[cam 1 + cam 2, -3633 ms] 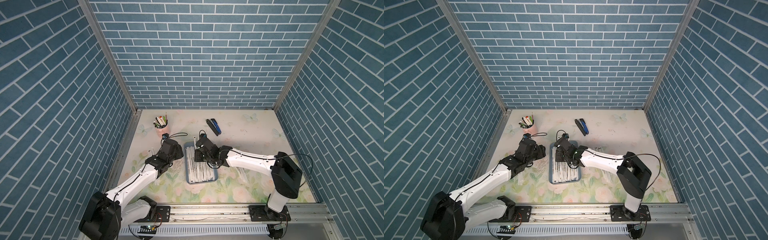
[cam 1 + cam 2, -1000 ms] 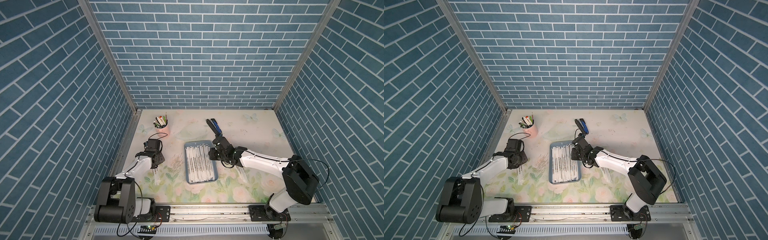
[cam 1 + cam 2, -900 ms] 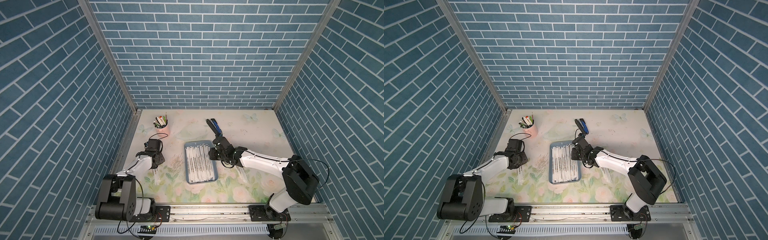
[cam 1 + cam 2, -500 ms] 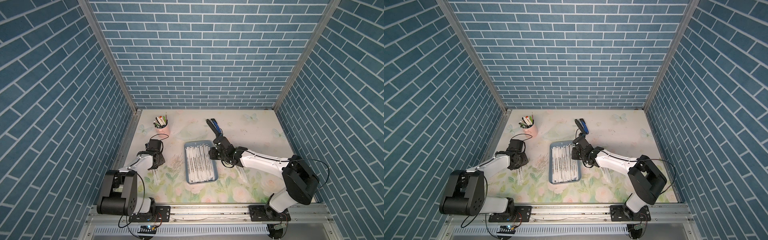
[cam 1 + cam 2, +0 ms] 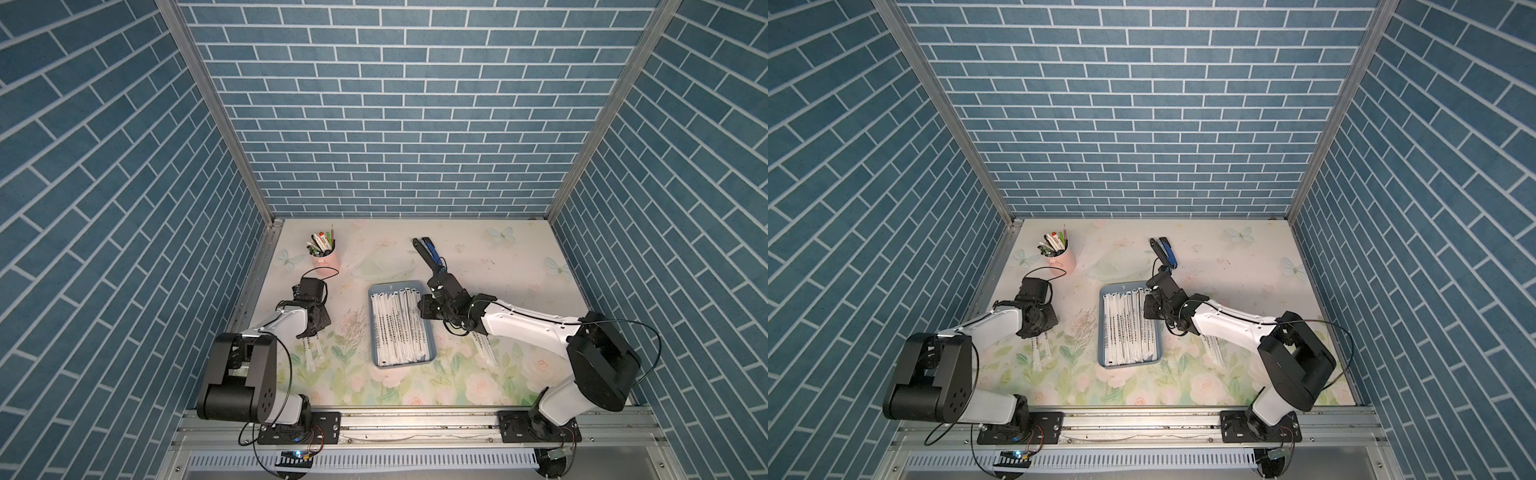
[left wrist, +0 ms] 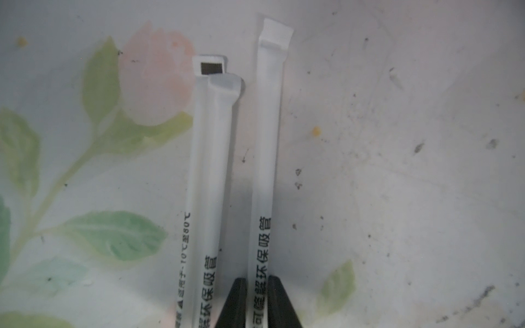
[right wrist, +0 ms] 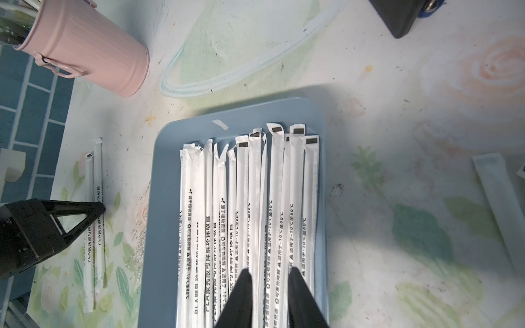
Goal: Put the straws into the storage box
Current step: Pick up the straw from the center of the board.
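Because my left gripper (image 6: 257, 279) clenches only one straw (image 6: 267, 142), the neighbour straw (image 6: 211, 170) just beside my finger may drag along. The storage box (image 7: 167, 176) lies well apart. My right gripper (image 7: 270, 271), released, hovers over the boxed straws (image 7: 255, 198) and could disturb them.

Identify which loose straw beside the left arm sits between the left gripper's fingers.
The single straw with the plain folded tip, nearest the storage box: the left gripper pinches it. The overlapping pair, one showing a black square, lies outside.
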Robot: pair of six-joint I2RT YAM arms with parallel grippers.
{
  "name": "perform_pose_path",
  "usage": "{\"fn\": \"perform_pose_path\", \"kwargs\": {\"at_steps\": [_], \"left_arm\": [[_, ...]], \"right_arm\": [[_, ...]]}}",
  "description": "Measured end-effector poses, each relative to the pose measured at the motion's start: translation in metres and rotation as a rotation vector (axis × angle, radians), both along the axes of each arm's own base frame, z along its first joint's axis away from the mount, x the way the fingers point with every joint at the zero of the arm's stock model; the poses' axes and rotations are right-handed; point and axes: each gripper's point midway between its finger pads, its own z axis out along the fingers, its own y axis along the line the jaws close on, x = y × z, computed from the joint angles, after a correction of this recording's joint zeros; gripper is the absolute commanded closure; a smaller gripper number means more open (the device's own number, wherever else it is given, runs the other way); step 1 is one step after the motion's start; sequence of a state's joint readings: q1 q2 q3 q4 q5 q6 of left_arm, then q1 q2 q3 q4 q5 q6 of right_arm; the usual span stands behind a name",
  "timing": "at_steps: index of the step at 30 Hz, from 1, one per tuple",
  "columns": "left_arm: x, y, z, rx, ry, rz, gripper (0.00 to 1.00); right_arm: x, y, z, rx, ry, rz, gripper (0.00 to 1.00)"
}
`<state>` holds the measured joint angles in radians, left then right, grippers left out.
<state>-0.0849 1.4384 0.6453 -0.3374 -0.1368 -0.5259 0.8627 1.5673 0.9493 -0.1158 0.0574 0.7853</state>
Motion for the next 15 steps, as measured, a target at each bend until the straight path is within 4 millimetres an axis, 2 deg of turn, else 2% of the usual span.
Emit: {"fn": "perform_pose_path", "kwargs": {"at_steps": [7,12,15], "left_arm": [[0.001,-0.002,0.001,-0.006,-0.005,-0.002,0.99],[0.001,-0.007,0.003,-0.030,-0.009,-0.010,1.00],[0.004,-0.010,0.014,-0.043,-0.030,-0.016,1.00]], "right_arm": [[0.001,-0.001,0.008,0.012,-0.017,-0.004,0.76],[0.001,-0.001,0.010,0.013,-0.020,-0.006,0.76],[0.001,-0.002,0.009,0.010,-0.019,-0.007,0.76]]}}
